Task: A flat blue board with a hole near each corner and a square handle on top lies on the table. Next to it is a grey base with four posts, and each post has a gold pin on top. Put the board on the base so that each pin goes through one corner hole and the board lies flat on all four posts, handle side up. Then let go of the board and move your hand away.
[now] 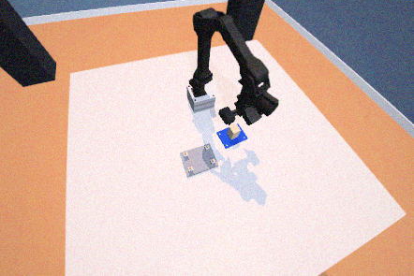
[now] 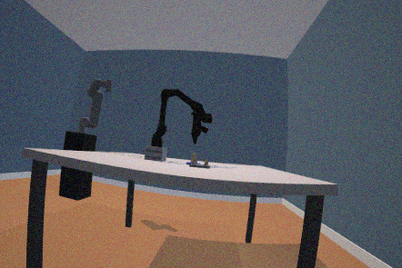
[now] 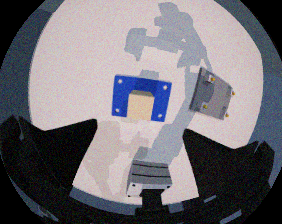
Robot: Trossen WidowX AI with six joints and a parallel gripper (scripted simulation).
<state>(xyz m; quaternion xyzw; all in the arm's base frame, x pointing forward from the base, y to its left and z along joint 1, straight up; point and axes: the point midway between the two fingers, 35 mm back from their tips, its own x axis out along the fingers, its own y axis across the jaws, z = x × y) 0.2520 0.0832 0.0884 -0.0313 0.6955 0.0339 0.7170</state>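
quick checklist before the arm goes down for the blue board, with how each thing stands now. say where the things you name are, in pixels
1. Gripper point(image 1: 239, 119) point(image 2: 195, 142) point(image 3: 141, 128) open with nothing between its fingers: ok
2. Blue board point(image 1: 226, 141) point(image 3: 122, 97) flat on the table point(image 1: 140, 209) point(image 2: 182, 171) point(image 3: 67, 65), handle point(image 1: 233, 132) point(image 3: 140, 106) up: ok
3. Board's corner holes unobstructed: ok, all four show in the wrist view
4. Grey base point(image 1: 199, 162) point(image 3: 217, 97) free of the board, all four gold pins showing: ok
5. Fingers down around the handle: not ok, they are above it
6. Handle's grip strength: cannot tell
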